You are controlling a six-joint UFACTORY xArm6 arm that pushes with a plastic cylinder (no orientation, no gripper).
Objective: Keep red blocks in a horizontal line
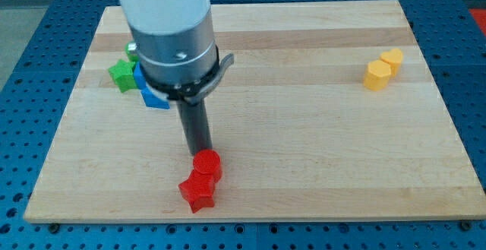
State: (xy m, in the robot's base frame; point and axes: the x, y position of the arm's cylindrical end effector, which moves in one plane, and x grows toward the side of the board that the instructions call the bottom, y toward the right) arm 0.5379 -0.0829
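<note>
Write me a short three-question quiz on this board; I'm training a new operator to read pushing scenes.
1. True or false: the two red blocks lie side by side in a horizontal line.
2. My tip is: A) just above the red blocks, B) beside the yellow blocks, C) touching the green block.
3. Which colour block shows beside the green one, partly hidden by the arm?

Key: 1 false, they are stacked diagonally, touching; 2 A; 3 blue.

- The arm's housing, cut off at the view's top, hides most of the blue block.
- A green block barely peeks out beside it, shape unclear.
</note>
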